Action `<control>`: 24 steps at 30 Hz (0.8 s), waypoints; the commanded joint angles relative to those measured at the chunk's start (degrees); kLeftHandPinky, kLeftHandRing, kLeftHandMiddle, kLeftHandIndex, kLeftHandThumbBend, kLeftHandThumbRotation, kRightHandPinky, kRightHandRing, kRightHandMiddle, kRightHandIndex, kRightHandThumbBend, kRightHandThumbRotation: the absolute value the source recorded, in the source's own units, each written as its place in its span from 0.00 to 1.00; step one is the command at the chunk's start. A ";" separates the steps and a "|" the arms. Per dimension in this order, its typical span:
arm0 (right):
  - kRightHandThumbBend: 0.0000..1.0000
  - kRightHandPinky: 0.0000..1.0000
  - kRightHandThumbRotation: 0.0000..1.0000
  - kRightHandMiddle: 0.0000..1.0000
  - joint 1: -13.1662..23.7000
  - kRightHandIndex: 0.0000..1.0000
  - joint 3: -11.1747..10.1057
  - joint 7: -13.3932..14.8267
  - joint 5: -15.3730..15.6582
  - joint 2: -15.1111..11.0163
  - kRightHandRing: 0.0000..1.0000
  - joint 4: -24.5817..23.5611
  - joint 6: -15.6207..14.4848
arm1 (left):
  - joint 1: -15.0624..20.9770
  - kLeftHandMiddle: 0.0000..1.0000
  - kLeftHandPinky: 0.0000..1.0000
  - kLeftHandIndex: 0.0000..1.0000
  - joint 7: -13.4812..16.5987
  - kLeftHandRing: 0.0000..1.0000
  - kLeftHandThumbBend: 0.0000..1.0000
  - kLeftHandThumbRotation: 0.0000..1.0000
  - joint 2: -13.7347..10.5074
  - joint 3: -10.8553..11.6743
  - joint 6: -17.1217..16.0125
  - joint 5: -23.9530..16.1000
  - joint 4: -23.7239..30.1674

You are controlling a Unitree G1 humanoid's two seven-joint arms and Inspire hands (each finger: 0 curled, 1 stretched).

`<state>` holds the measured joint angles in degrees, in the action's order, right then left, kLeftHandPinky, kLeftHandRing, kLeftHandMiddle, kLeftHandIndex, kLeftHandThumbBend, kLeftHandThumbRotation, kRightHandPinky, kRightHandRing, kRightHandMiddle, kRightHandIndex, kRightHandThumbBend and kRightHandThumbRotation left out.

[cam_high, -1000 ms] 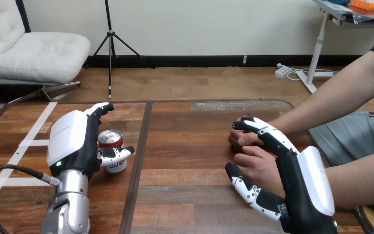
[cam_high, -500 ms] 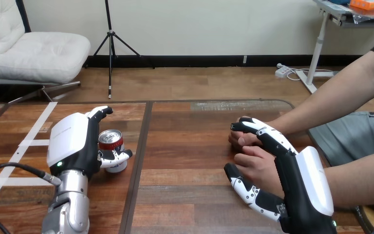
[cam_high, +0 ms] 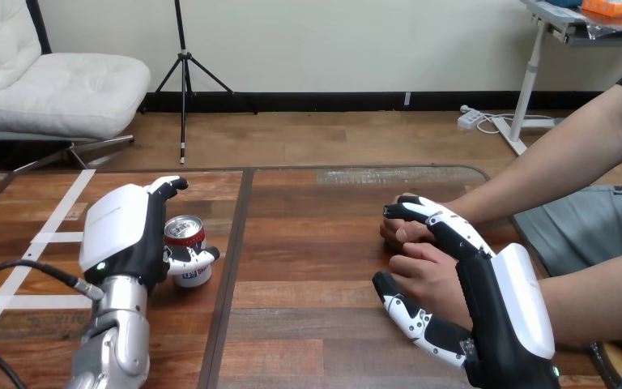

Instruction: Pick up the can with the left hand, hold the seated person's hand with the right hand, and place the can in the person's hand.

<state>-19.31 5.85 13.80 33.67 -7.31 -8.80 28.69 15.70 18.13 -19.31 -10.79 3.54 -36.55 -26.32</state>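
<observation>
A small red and white can [cam_high: 185, 237] stands upright on the left part of the wooden table [cam_high: 308, 243]. My left hand [cam_high: 117, 231] is open around it: the thumb curls across its front and the fingers reach round its far side. At the right, my right hand [cam_high: 506, 300] hovers open above the person's hand [cam_high: 429, 274], thumb on the near side. The person's other hand [cam_high: 399, 233] rests just beyond, under my fingertips.
The person's forearms come in from the right edge. A dark seam [cam_high: 231, 267] runs down the table between the can and the person's hands. White tape stripes [cam_high: 48, 235] mark the table's left end.
My left hand has opened a little and the left forearm has shifted slightly. The can, my right hand and the person's hands have stayed where they were.
</observation>
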 commanded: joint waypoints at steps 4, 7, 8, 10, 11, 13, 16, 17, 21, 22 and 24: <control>0.47 0.80 0.00 0.83 2.77 0.74 -0.46 0.11 -0.59 -0.64 0.86 -2.58 0.08 | 5.81 0.80 0.64 0.79 -0.54 0.75 0.81 0.10 -0.43 -0.97 0.99 -0.95 -1.66; 0.47 0.80 0.00 0.83 2.78 0.74 -0.44 0.12 -0.65 -0.64 0.86 -2.47 0.20 | 6.39 0.80 0.64 0.79 -0.60 0.75 0.81 0.09 -0.32 -1.11 1.15 -0.94 -2.49; 0.47 0.80 0.00 0.83 2.80 0.74 -0.43 0.11 -0.72 -0.64 0.86 -2.43 0.24 | 6.58 0.80 0.64 0.79 -0.58 0.75 0.81 0.09 -0.31 -1.18 1.18 -0.97 -2.76; 0.47 0.80 0.00 0.84 2.79 0.74 -0.38 0.03 -0.97 -0.61 0.86 -2.39 0.32 | 7.00 0.80 0.64 0.79 -0.50 0.75 0.81 0.09 -0.28 -1.33 1.24 -1.02 -3.42; 0.47 0.80 0.00 0.84 2.78 0.74 -0.36 -0.02 -1.11 -0.59 0.86 -2.37 0.35 | 7.19 0.80 0.63 0.79 -0.45 0.75 0.81 0.09 -0.27 -1.41 1.26 -1.02 -3.73; 0.47 0.80 0.00 0.84 2.76 0.74 -0.33 -0.08 -1.28 -0.55 0.86 -2.36 0.38 | 7.60 0.80 0.63 0.78 -0.34 0.74 0.81 0.09 -0.23 -1.53 1.26 -0.98 -4.39; 0.47 0.81 0.00 0.84 2.71 0.74 -0.33 -0.04 -1.27 -0.53 0.86 -2.35 0.38 | 8.29 0.80 0.63 0.78 -0.11 0.74 0.81 0.09 -0.17 -1.76 1.15 -0.92 -5.55; 0.47 0.81 0.00 0.84 2.70 0.74 -0.33 -0.03 -1.25 -0.53 0.86 -2.35 0.38 | 8.40 0.80 0.63 0.78 -0.05 0.74 0.81 0.09 -0.18 -1.82 1.12 -0.90 -5.77; 0.47 0.81 0.00 0.84 2.59 0.74 -0.36 -0.09 -1.06 -0.57 0.86 -2.53 0.18 | 9.19 0.80 0.63 0.78 0.36 0.74 0.82 0.08 -0.15 -2.18 0.83 -0.81 -7.30; 0.47 0.81 0.00 0.84 2.54 0.74 -0.37 -0.10 -0.94 -0.56 0.86 -2.63 0.06 | 9.40 0.80 0.63 0.78 0.48 0.74 0.82 0.08 -0.12 -2.26 0.74 -0.77 -7.72; 0.47 0.81 0.00 0.84 2.47 0.74 -0.39 -0.06 -0.73 -0.55 0.86 -2.76 -0.07 | 9.77 0.79 0.63 0.78 0.67 0.73 0.82 0.08 -0.08 -2.41 0.58 -0.70 -8.51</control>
<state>-19.32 5.87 13.68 33.51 -7.31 -8.80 28.69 19.98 17.55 -19.29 -12.68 4.72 -36.71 -32.90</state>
